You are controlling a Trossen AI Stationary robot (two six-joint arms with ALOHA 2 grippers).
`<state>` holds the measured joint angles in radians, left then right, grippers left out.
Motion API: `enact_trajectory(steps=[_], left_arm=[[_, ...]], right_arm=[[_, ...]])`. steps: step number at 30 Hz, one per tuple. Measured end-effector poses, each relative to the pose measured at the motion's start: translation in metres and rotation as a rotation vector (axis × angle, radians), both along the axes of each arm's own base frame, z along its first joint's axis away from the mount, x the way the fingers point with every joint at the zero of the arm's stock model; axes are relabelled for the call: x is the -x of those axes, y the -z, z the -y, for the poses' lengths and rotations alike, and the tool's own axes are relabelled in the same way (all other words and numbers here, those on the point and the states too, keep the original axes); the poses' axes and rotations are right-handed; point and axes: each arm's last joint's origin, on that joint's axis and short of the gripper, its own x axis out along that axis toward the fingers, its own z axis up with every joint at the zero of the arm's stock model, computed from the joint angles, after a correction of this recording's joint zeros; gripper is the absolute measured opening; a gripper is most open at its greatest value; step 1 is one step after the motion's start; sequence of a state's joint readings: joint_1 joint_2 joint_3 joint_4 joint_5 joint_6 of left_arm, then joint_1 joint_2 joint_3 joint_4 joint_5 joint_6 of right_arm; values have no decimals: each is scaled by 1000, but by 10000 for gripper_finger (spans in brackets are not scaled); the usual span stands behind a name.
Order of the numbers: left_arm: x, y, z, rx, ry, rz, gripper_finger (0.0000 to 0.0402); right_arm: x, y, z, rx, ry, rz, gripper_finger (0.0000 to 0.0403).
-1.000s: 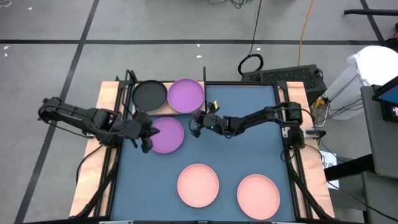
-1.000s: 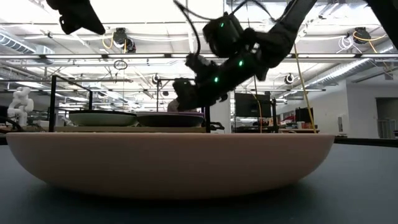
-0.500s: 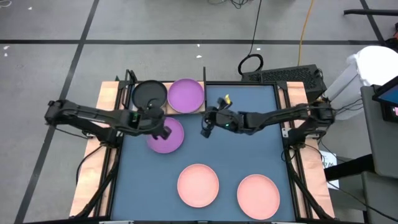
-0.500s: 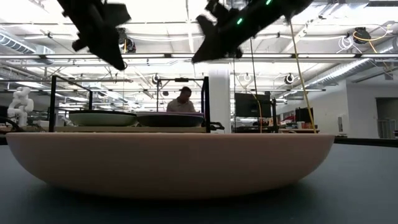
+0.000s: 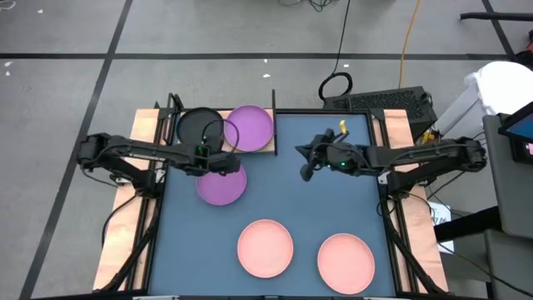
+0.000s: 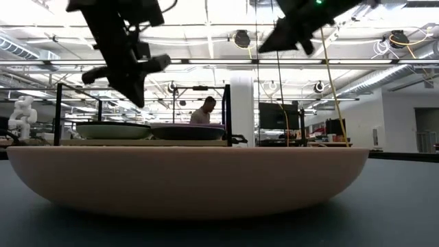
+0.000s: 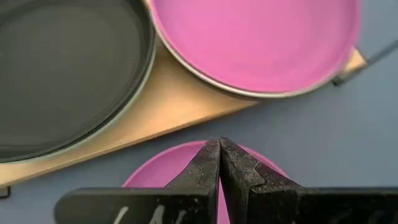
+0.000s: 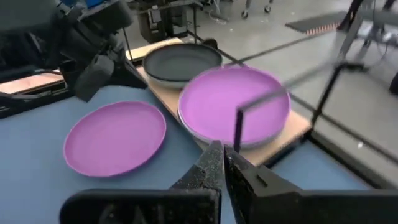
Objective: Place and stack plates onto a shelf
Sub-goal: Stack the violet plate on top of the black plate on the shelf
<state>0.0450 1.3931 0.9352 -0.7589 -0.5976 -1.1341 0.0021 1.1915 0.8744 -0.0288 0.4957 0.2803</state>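
The light-wood shelf (image 5: 265,151) stands at the mat's far left with black posts. On it a black plate (image 5: 200,127) rests on a pale green-rimmed one (image 7: 127,115), and beside them a purple plate (image 5: 249,127) rests on a whitish-rimmed one (image 7: 205,84). A second purple plate (image 5: 218,183) lies on the mat just in front of the shelf. Two salmon plates (image 5: 265,247) (image 5: 345,259) lie near the front edge. My left gripper (image 5: 226,160) is shut and empty, above the loose purple plate's far edge (image 7: 186,171). My right gripper (image 5: 306,169) is shut and empty, raised over the mat's middle.
The blue-grey mat (image 5: 333,200) has free room at its middle and far right. The near salmon plate (image 6: 188,182) fills the low view's foreground. A person (image 6: 203,110) sits in the room behind the shelf. The shelf's posts (image 8: 239,127) stand between my right gripper and the stacks.
My left gripper has gone toward the table's right and far edges, from the loose purple plate's left side to its far edge by the shelf. My right gripper has drawn away from the shelf toward the table's right edge and risen.
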Motion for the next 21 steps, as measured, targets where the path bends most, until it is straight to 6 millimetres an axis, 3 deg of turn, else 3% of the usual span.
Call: enact_trajectory(steps=[8,21], left_arm=[[-7,15,-16,25,-125,4,12],[-7,16,-29,-17,-179,9,12]], right_arm=[[23,6,0,-69,27,55,0],[24,5,-1,-78,3,58,0]])
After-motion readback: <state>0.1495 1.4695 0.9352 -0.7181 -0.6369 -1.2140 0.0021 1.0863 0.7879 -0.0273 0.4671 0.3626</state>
